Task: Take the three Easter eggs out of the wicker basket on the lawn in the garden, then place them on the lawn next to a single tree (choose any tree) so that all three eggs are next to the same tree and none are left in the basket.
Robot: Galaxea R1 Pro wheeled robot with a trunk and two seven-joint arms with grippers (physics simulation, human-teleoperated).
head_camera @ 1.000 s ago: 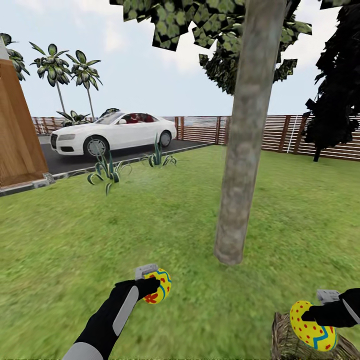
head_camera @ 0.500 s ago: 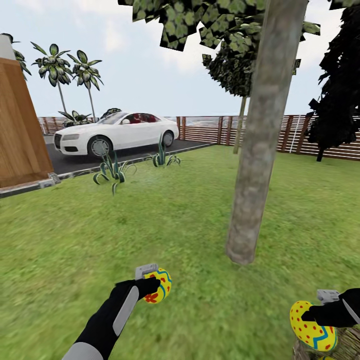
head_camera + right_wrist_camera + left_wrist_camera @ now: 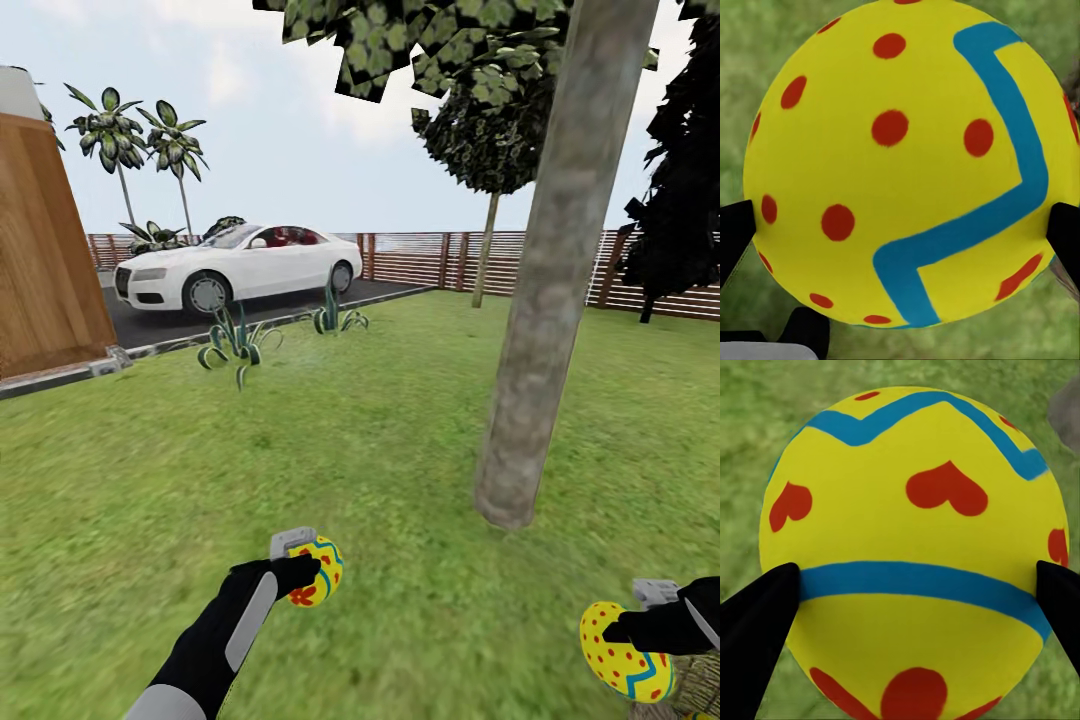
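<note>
Nearest the camera in the head view, two eggs were held above the lawn [image 3: 330,450], one in each gripper. At the lower left, the left gripper [image 3: 305,570] was closed on a yellow egg [image 3: 318,572] painted with red flowers and blue bands; in the left wrist view the same egg [image 3: 911,555] was seen clamped between two dark fingertips [image 3: 754,622], with red heart-like marks and grass behind it. At the lower right, the right gripper [image 3: 628,632] was closed on a second egg [image 3: 624,652], yellow with red dots and a blue zigzag. In the right wrist view this dotted egg [image 3: 904,165] was gripped at both sides by the fingertips [image 3: 735,225].

Just below the right gripper, at the bottom right corner, a sliver of the wicker basket [image 3: 690,695] was visible; its contents could not be made out.

Farther ahead, right of centre, the mottled grey-brown trunk of a tree [image 3: 555,290] rose from the grass, well apart from both eggs. Beyond it, spiky plants [image 3: 238,345] edged a dark driveway on which a white car [image 3: 235,268] was parked. A brown slatted fence [image 3: 420,258] closed the garden at the back, with palms [image 3: 140,140] at the far left.
</note>
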